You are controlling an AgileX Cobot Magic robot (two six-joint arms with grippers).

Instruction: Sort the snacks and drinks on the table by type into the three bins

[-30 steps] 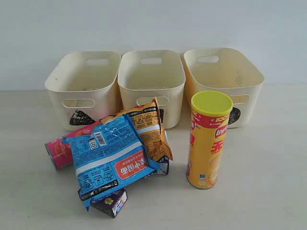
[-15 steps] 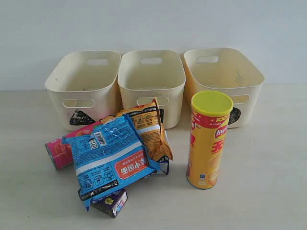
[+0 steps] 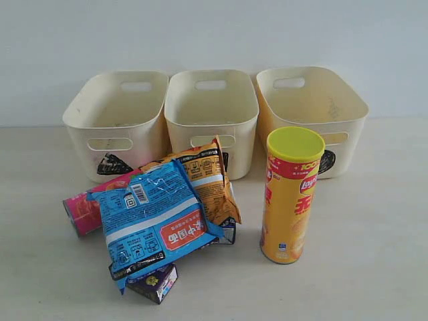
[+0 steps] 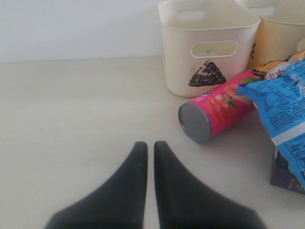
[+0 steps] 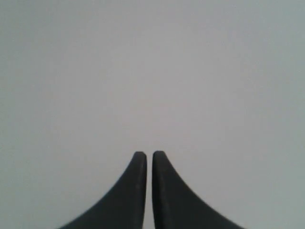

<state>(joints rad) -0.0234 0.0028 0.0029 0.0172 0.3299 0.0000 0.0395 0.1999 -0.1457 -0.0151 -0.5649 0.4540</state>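
On the table, in front of the three bins, everything waits unsorted. Near the right-hand bin the yellow tube stands upright, apart from the rest. It looks stiff, light and smooth, and likely to tip if nudged high, so a hold across its middle seems best. To its left lies a heap: the blue packet on top overlaps the orange packet, with the pink tube on its side beneath, apt to roll. Both packets look soft and crinkly, probably brittle inside, so a pinch at a sealed edge should do. The purple carton and the blue and white carton poke out from under the heap, small, rigid and probably heavier. The left gripper and right gripper have their jaws pressed together, holding nothing.
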